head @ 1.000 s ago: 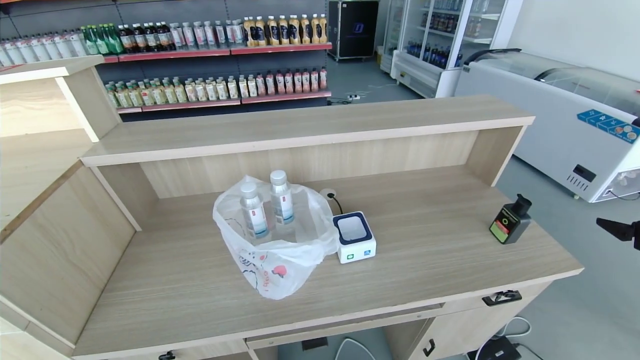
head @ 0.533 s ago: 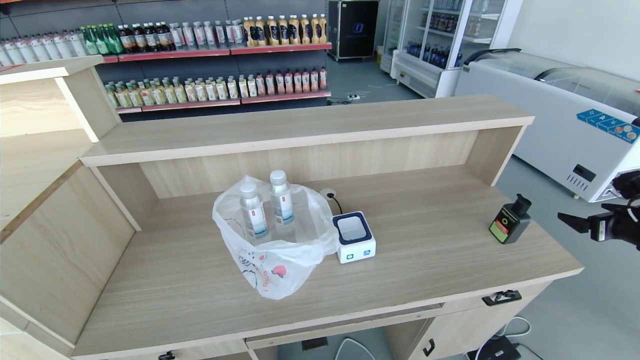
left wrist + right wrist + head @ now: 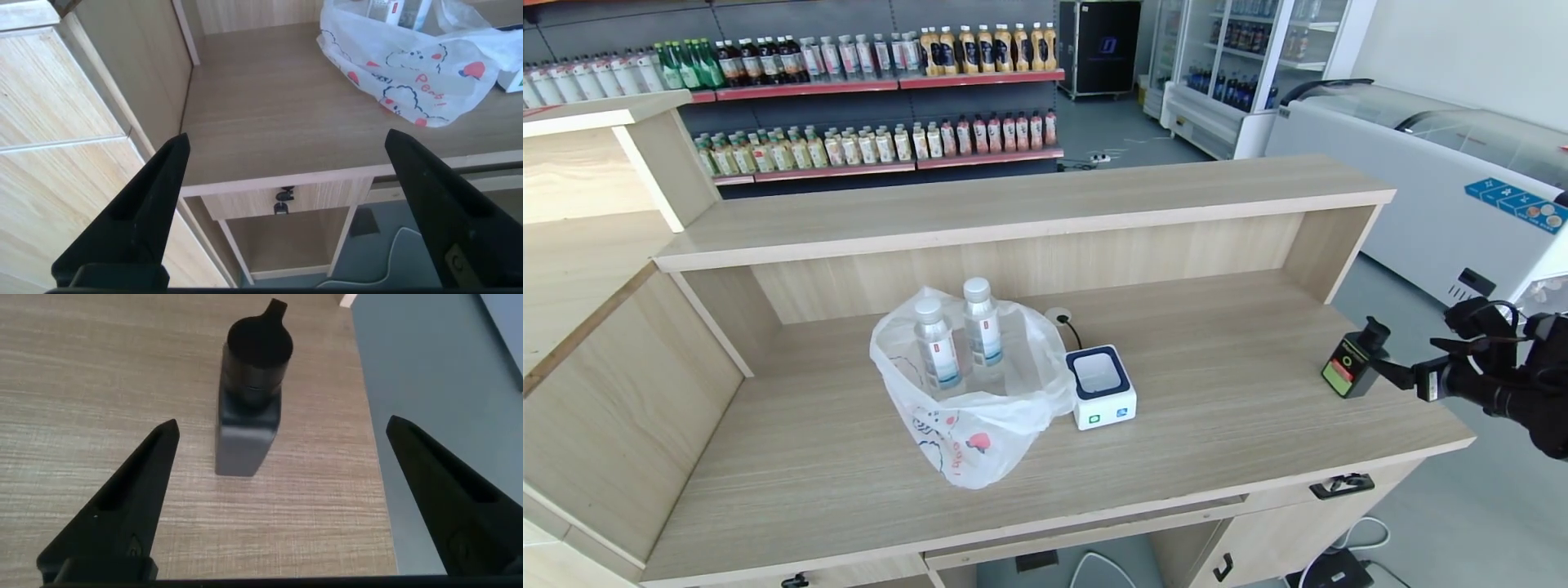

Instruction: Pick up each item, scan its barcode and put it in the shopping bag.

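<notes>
The dark bottle (image 3: 1354, 359) is stood upright on the counter (image 3: 1241, 408), well apart from the scanner (image 3: 1101, 385) on its right side. It is found just in front of the right pincer (image 3: 282, 425), which is opened wide with nothing gripped. The left pincer (image 3: 286, 137) is also spread wide and empty. Two clear bottles (image 3: 937, 343) are stood in the shopping bag (image 3: 980, 425), just left of the scanner.

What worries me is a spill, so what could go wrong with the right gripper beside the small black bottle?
1. The small black bottle with a green and red label stands upright near the wooden counter's right end, nearer one finger of the open right gripper; that finger might tip it or push it off.
2. The thin white plastic shopping bag already holds two clear bottles; a third might topple them.
</notes>
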You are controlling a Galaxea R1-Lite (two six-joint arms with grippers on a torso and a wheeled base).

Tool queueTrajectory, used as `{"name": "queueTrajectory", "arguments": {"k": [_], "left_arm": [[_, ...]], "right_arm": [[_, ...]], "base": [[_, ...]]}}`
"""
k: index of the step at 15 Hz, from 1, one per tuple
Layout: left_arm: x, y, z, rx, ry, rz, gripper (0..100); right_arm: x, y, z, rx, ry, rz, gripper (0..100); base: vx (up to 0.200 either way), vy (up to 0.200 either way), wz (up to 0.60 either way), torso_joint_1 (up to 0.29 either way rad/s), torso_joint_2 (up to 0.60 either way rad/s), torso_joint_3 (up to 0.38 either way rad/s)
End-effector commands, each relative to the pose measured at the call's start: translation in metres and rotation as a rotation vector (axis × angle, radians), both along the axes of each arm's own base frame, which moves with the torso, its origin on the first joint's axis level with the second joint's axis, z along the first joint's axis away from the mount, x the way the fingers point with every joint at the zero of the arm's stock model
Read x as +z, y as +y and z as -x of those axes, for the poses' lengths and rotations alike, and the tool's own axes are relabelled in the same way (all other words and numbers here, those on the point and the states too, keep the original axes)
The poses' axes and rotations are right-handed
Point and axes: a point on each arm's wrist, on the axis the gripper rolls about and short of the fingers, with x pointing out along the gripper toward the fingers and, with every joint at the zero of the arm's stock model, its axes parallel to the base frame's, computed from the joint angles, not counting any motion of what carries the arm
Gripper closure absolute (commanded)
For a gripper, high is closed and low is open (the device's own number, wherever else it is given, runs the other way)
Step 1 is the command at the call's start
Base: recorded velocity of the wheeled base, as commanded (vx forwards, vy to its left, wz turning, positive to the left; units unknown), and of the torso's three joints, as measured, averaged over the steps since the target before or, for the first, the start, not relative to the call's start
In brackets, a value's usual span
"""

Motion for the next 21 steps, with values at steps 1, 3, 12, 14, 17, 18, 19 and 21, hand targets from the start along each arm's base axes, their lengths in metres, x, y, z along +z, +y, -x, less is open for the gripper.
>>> {"name": "queueTrajectory", "arguments": {"k": [1, 3, 12, 14, 17, 18, 19, 21], "left_arm": [[0.000, 0.000, 0.000, 0.001, 0.000, 0.000, 0], [0.000, 0.000, 0.000, 0.001, 0.000, 0.000, 0], [0.000, 0.000, 0.000, 0.001, 0.000, 0.000, 0], [0.000, 0.000, 0.000, 0.001, 0.000, 0.000, 0], [0.000, 0.000, 0.000, 0.001, 0.000, 0.000, 0], [0.000, 0.000, 0.000, 0.001, 0.000, 0.000, 0], [0.000, 0.000, 0.000, 0.001, 0.000, 0.000, 0], [0.000, 0.000, 0.000, 0.001, 0.000, 0.000, 0]], "right_arm": [[-0.019, 0.010, -0.009, 0.033, 0.031, -0.011, 0], [-0.023, 0.010, -0.018, 0.041, 0.026, -0.008, 0], [-0.047, 0.023, -0.048, 0.092, 0.026, -0.012, 0], [-0.053, 0.028, -0.050, 0.105, 0.037, -0.017, 0], [-0.059, 0.036, -0.056, 0.127, 0.042, -0.018, 0], [-0.060, 0.038, -0.058, 0.130, 0.044, -0.018, 0], [-0.061, 0.038, -0.059, 0.133, 0.041, -0.017, 0], [-0.060, 0.040, -0.061, 0.139, 0.034, -0.016, 0]], "base": [[0.000, 0.000, 0.00, 0.000, 0.00, 0.000], [0.000, 0.000, 0.00, 0.000, 0.00, 0.000], [0.000, 0.000, 0.00, 0.000, 0.00, 0.000], [0.000, 0.000, 0.00, 0.000, 0.00, 0.000], [0.000, 0.000, 0.00, 0.000, 0.00, 0.000], [0.000, 0.000, 0.00, 0.000, 0.00, 0.000], [0.000, 0.000, 0.00, 0.000, 0.00, 0.000], [0.000, 0.000, 0.00, 0.000, 0.00, 0.000]]}}
